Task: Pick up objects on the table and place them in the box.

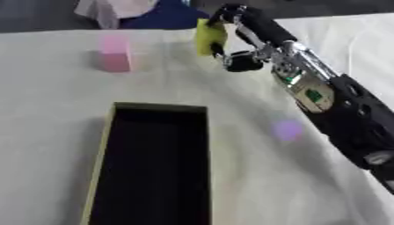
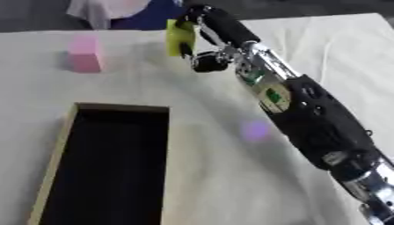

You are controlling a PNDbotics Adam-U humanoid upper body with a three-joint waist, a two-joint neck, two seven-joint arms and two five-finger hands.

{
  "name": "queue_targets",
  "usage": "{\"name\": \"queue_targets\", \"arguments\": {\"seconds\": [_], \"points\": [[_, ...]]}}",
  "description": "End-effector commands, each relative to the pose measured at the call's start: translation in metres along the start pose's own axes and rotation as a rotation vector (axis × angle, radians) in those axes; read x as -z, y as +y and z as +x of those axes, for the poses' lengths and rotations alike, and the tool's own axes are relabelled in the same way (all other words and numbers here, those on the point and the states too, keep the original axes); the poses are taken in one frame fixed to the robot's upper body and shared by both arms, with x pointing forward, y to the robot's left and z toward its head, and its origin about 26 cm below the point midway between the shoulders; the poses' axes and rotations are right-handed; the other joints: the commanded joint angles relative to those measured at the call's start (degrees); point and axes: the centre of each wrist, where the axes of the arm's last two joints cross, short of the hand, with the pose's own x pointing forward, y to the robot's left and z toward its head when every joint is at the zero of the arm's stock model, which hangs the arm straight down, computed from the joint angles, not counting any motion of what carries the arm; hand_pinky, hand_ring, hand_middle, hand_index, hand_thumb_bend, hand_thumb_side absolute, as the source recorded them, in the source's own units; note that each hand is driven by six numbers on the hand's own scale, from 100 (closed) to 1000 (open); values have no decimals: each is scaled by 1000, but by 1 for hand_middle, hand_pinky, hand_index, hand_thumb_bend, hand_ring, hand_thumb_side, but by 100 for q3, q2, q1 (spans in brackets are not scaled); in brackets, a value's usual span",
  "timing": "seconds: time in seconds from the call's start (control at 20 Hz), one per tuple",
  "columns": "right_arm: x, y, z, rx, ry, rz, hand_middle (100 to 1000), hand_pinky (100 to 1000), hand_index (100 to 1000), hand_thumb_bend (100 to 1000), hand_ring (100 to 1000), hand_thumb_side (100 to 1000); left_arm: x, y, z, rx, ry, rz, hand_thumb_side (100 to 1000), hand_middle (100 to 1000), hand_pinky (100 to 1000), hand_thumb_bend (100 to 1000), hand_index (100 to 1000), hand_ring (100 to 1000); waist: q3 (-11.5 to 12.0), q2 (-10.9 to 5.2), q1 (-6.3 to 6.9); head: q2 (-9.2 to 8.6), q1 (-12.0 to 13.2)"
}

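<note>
Where the left eye view looked down on the pale table (image 1: 61, 114), the right hand (image 1: 235, 26) was seen reaching far across from the right edge, its black and silver arm stretched toward the back of the table. Its fingers were curled round a yellow block (image 1: 209, 37), which was pinched upright and appeared lifted clear of the surface. A pink block (image 1: 114, 53) was seen standing on the table to the left of the hand, well apart from it. The box (image 1: 104, 145), dark inside with a tan rim, lay open in the near middle, and nothing could be made out within it. A faint purple spot (image 1: 287, 130) was noted on the cloth beside the arm.

In the right eye view, the same grasp was shown from slightly to the side: the yellow block was held between curled fingers (image 2: 202, 19) and thumb, beyond the box's far end. The left hand was shown in neither view.
</note>
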Motion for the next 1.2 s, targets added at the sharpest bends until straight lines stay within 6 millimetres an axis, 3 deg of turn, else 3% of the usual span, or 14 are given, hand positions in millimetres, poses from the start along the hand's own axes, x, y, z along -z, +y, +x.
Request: {"name": "queue_targets", "arguments": {"seconds": [0.05,0.4,0.65,0.95,1.2], "points": [[-2,-23,8,3,-42,-43,100,817,630,100,820,100,2,4,6,16,-11,-9,845,598,581,107,834,505,-26,-236,-23,61,63],[-8,-37,34,71,-126,-45,100,795,624,100,794,100,0,6,6,21,-2,-2,836,600,583,108,833,509,-115,-372,-27,227,164],[-10,-30,78,139,-343,19,100,761,623,100,769,100,-4,8,6,10,26,12,829,601,585,110,832,513,-299,-808,-18,761,340],[-31,-23,114,203,-580,62,100,743,618,100,751,100,-9,13,6,16,54,61,816,604,587,116,824,519,-467,-1128,8,1159,610],[-35,-9,130,280,-698,72,100,737,616,100,746,100,-18,25,7,54,80,157,795,606,590,126,822,522,-595,-1356,30,1430,810]]}}
